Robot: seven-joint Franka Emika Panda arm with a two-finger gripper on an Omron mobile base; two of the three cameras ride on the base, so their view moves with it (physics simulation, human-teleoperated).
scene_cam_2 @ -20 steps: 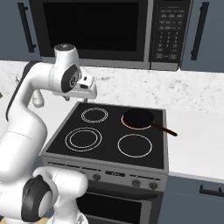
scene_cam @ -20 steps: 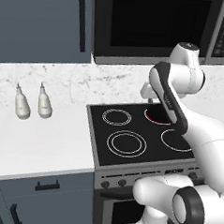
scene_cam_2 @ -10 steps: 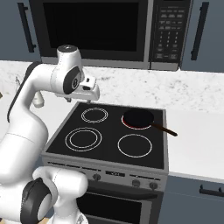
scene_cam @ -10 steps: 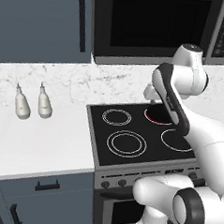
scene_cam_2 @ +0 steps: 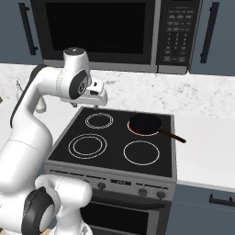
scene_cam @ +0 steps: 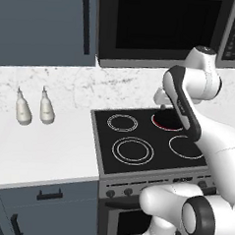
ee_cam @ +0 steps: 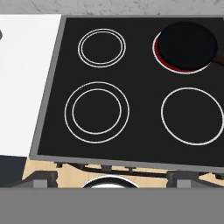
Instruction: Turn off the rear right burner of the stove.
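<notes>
The gripper (scene_cam_2: 102, 97) had spread wider within the last second and hung empty above the stove (scene_cam_2: 117, 172), far from the front knobs (scene_cam_2: 138, 192). The rear right burner (ee_cam: 166, 59) still glowed red under a dark pan (ee_cam: 187, 46); turning it off had not begun.

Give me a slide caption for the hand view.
Black glass stove from above, dark round pan covering the red-glowing rear right burner.
</notes>
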